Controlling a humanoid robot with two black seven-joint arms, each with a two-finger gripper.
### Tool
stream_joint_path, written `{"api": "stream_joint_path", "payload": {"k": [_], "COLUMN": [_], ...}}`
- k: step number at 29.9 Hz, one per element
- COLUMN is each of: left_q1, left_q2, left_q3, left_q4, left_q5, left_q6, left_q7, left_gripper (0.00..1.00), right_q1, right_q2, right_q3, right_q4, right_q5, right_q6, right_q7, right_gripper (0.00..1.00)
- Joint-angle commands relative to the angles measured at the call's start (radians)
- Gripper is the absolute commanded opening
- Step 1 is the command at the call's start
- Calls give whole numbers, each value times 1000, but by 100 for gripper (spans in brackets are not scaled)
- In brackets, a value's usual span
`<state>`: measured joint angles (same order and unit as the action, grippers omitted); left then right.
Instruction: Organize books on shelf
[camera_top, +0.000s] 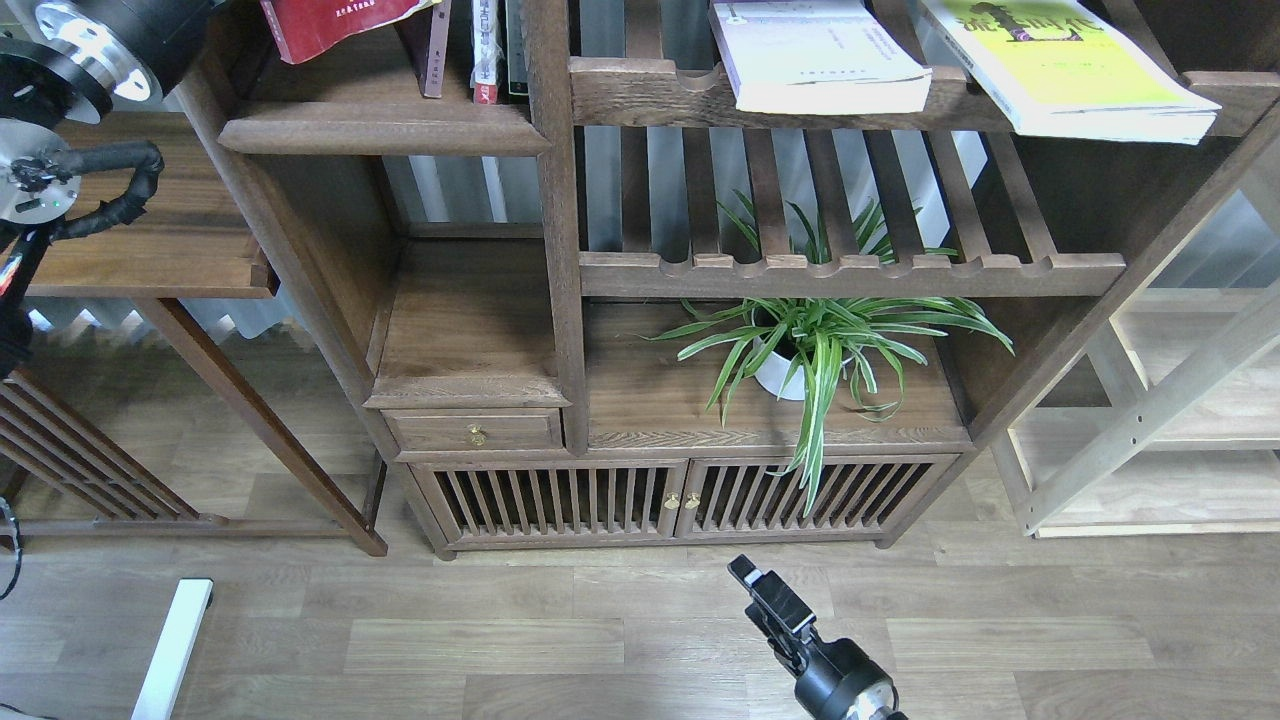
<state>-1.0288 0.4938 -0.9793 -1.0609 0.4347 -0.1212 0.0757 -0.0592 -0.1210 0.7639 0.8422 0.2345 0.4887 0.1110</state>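
Note:
The red book leans tilted in the narrow top-left compartment, its lower edge above the solid dark-brown shelf; most of it is cut off by the top edge. My left arm reaches up beside that compartment, and its gripper is out of view. The pale lavender-white book lies flat on the slatted shelf, with the yellow-green book to its right, overhanging the front rail. My right gripper hangs low over the floor, dark and seen lengthwise.
Slim volumes stand at the right of the narrow compartment. A potted spider plant sits on the cabinet top below the slatted shelves. A side table is at the left, a pale wood rack at the right.

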Motion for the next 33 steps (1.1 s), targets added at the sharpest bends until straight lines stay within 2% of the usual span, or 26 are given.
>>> {"api": "stream_joint_path", "payload": {"k": [1,8,12,22,33], "left_q1": [3,26,27,24,-37], "left_q2": [-1,6,2,-20,-55], "left_q3": [5,16,34,79,172], "left_q4": [32,52,91,131,139], "left_q5": [-1,-1,-1,-1,-1], "left_q6": [0,0,-2,-9,0], "left_q7": [-25,-36,-82,-112,-93], "left_gripper": [0,0,0,0,0], "right_q1": [-8,-10,-21,-34,-36], "right_q2": [0,-2,-5,-8,-8], "right_q3": [0,0,0,0,0], "right_q4": [-2,-2,-2,-5,-9], "right_q5": [0,2,2,6,6], "right_q6": [0,0,0,0,0], "right_q7": [1,1,1,2,1], "right_gripper": [100,100,100,100,100]}}
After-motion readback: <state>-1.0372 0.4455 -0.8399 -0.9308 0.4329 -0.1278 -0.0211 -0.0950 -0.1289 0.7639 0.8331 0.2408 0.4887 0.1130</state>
